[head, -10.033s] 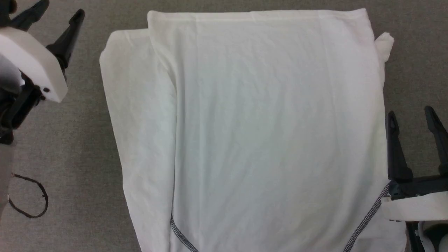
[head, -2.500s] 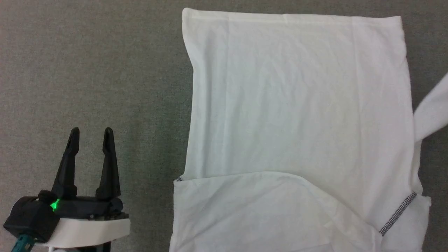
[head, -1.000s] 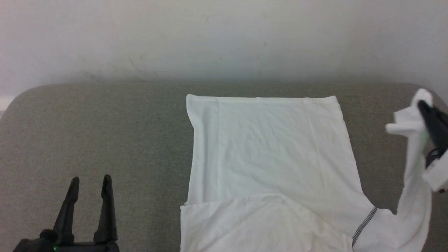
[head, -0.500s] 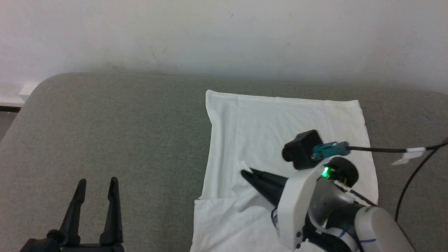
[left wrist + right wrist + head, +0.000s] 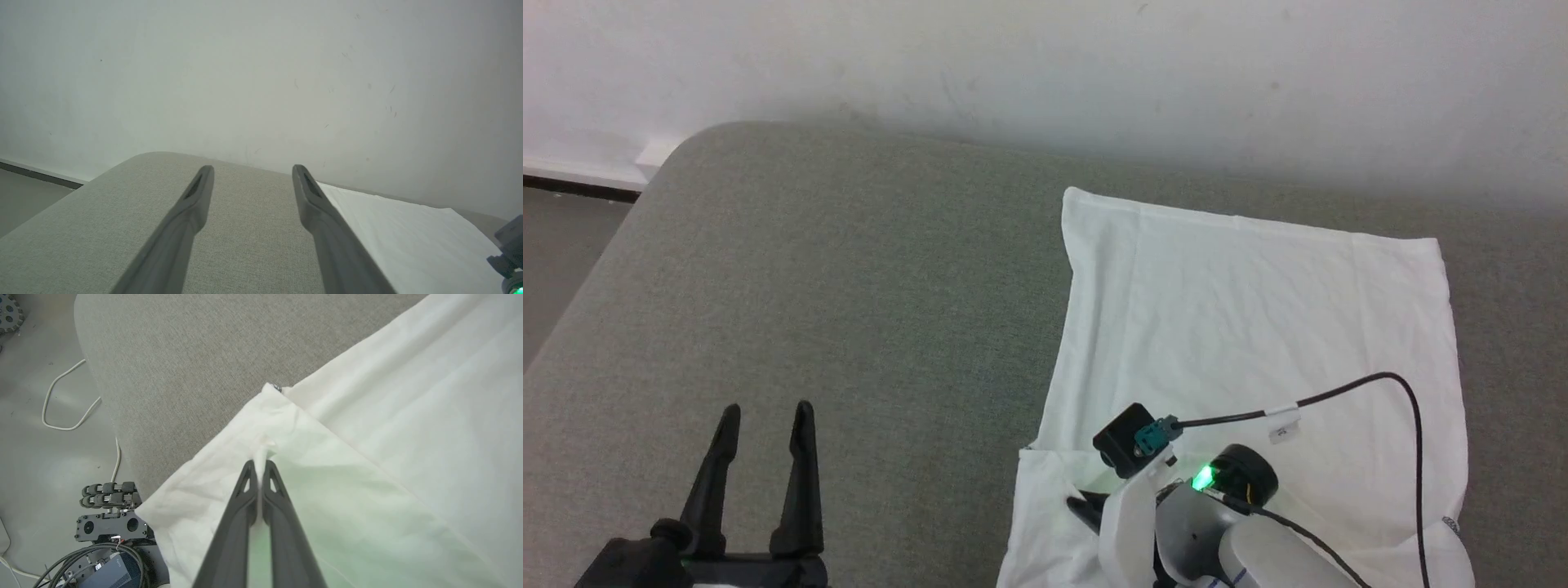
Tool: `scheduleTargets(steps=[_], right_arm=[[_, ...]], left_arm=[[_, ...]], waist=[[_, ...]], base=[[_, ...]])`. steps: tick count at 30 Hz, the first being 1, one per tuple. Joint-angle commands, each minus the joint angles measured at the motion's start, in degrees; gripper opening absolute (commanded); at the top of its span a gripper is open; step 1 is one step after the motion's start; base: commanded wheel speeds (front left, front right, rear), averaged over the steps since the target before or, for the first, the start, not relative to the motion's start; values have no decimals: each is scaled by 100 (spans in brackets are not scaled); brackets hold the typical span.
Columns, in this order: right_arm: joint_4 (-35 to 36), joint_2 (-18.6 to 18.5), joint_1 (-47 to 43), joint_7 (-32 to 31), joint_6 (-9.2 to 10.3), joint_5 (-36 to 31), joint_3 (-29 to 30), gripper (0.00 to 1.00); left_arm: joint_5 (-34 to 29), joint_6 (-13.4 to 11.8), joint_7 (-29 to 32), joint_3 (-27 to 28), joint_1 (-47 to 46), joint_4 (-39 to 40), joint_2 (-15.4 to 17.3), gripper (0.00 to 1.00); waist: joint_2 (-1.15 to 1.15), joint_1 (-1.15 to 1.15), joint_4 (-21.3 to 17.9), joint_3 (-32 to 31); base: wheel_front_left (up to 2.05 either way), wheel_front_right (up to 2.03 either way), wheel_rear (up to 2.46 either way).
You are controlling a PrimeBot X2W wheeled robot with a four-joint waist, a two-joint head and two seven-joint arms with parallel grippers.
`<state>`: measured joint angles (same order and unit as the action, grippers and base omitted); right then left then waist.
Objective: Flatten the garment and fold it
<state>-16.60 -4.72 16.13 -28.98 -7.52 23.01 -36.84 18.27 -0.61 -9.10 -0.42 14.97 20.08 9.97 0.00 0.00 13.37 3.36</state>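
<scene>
A grey, fabric-covered surface [image 5: 849, 286] with a rounded far-left corner stands against a white wall [image 5: 1013, 65]. On its right part lies the white garment [image 5: 1258, 327], spread flat, its near layer folded across, possibly a sleeve.

I see a plain white wall [image 5: 1013, 65] behind the grey fabric counter [image 5: 849, 286]. Dark baseboard [image 5: 572, 187] at left, grey floor [image 5: 32, 477], loose white cable [image 5: 67, 429]. Flat, even light.

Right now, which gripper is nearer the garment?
Right. The right gripper is shut on a fold of the garment near its left edge; the left gripper stands open over the grey surface, apart from it.
</scene>
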Motion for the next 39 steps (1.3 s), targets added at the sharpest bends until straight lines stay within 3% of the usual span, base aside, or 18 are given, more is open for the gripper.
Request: scheduleTargets(steps=[1,2,3,5,6,7,14,17,20,26,32,36,39], right_arm=[[-263,53,130,178,3,-63,-9,0],[-476,84,162,325,3,-77,19,0],[-680,112,191,476,3,-83,59,7],[-1023,150,260,781,3,-98,82,29],[-1156,163,291,937,3,-70,91,47],[-1255,171,322,1048,3,-26,83,100],[-898,177,521,1277,3,646,-14,100],[-299,-87,422,1142,3,860,361,100],[450,-355,126,1197,3,885,1195,100],[1924,-460,-705,1530,3,-68,3097,100],[3127,-44,-1604,2130,3,-1462,4508,100],[3307,156,-2243,2617,3,-2092,5033,100],[3111,179,-2574,2886,3,-1791,5273,100]], left_arm=[[42,5,-21,-22,-95,-30,-2,100],[40,5,-21,-35,-104,-42,-4,100],[41,5,-22,-48,-111,-55,-6,100],[45,12,-22,-78,-130,-84,-9,100],[45,16,-18,-93,-140,-100,-7,100],[42,17,-16,-103,-150,-111,-4,100],[30,1,12,-100,-190,-88,50,100],[51,-14,9,-72,-172,-19,66,100],[66,-26,-5,-47,-144,50,82,100],[65,-21,-35,-79,-166,84,100,100],[-12,-53,-170,-84,-127,-31,110,100],[-150,-89,-258,-119,-5,-207,136,100],[-217,-110,-333,-154,55,-328,119,100]], waist=[[0,0,69,20],[0,0,79,19],[0,0,83,19],[0,0,77,16],[0,0,65,16],[0,0,46,16],[0,0,-134,14],[0,0,-264,16],[0,0,-428,25],[0,0,-720,57],[0,0,-950,80],[0,0,-1039,72],[0,0,-1089,58]], base=[[0,0,0],[0,0,0],[0,0,0],[0,0,0],[0,0,0],[0,0,0],[0,0,0],[0,0,0],[0,0,0],[0,0,0],[0,0,0],[0,0,0],[0,0,0]])
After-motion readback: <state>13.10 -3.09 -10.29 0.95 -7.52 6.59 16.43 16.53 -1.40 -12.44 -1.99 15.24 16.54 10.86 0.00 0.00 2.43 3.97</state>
